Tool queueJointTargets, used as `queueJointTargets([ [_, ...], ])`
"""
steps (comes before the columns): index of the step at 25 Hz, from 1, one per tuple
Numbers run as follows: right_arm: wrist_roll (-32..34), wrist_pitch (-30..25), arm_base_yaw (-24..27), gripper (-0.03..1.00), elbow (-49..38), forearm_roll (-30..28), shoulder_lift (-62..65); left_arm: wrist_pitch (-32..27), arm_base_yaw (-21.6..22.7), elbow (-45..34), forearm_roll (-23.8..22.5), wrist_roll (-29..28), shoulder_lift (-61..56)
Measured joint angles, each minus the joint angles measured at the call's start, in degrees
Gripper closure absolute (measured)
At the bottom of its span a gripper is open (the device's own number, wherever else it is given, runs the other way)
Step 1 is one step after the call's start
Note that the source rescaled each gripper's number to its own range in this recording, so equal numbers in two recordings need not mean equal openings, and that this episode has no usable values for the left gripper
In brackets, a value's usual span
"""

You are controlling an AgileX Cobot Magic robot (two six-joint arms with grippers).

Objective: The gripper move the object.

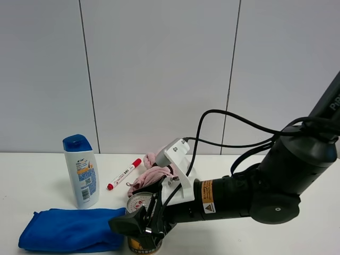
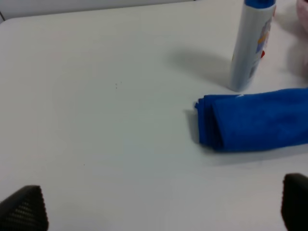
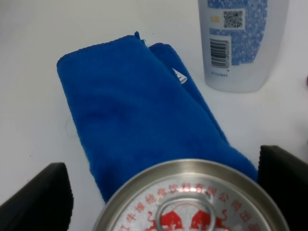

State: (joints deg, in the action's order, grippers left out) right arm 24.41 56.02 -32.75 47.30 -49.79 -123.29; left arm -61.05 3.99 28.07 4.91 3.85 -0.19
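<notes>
The gold can stands on the desk right beside the blue cloth, between the right claw fingers, which look spread clear of it. Rigid, smooth, probably slippery; grab mid-body across the sides.

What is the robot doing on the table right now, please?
The right gripper is down at the front edge of the table, its fingers on either side of a gold can with gaps showing, so it is not clamped. The can stands beside a folded blue cloth. A white bottle stands behind.
</notes>
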Motion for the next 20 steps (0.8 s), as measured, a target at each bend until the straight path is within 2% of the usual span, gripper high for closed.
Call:
queueJointTargets([
  [12,0.24,-1.96,0.46,0.49,-0.10,0.27,8.32,0.00,0.00,0.00,0.00,0.00,0.00],
  [16,0.26,-2.17,0.64,0.49,-0.15,2.49,13.48,0.00,0.00,0.00,0.00,0.00,0.00],
  [20,0.26,-6.21,0.69,0.49,-0.15,5.78,20.82,0.00,0.00,0.00,0.00,0.00,0.00],
])
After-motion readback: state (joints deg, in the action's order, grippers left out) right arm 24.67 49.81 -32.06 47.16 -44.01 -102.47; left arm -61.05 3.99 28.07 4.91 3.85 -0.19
